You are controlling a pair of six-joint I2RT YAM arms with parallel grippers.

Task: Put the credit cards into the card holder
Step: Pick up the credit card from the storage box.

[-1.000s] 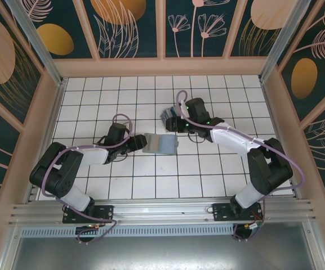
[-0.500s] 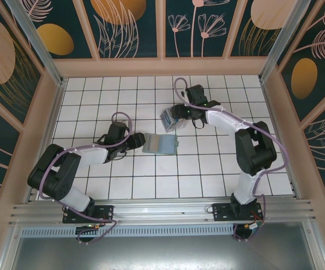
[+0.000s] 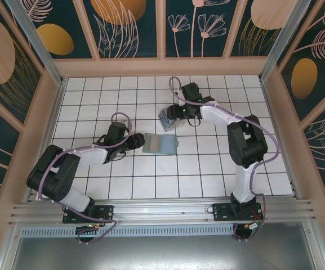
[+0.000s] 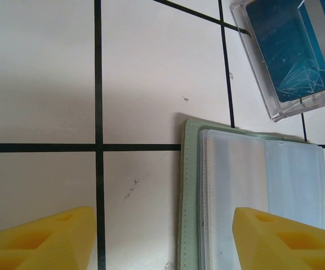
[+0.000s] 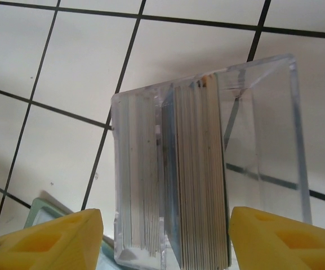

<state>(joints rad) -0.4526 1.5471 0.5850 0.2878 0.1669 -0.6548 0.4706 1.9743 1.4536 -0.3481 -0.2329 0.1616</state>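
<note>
On my left wrist feed, the left gripper is wide apart and holds nothing. One yellow fingertip sits over bare white tile and the other is over the card holder. The holder's stitched left edge falls between the two fingertips. The card holder lies open and flat on the desk, its sage-green border framing pale slots. I can't make out any card in those slots. Just beyond its far corner is the clear box, with a blue card showing through its wall.

On the right wrist feed, the right gripper has its jaws spread to either side of the cards in the clear box. I can't tell whether the pads press on the box or stand just off it. The credit cards stand on edge in the box, packed as a stack towards its left side, with the right part bare. A green corner of the card holder shows at the lower left.

From overhead, the left gripper is at the left edge of the card holder, mid-desk. The right gripper is at the clear box, which is just beyond the holder.
</note>
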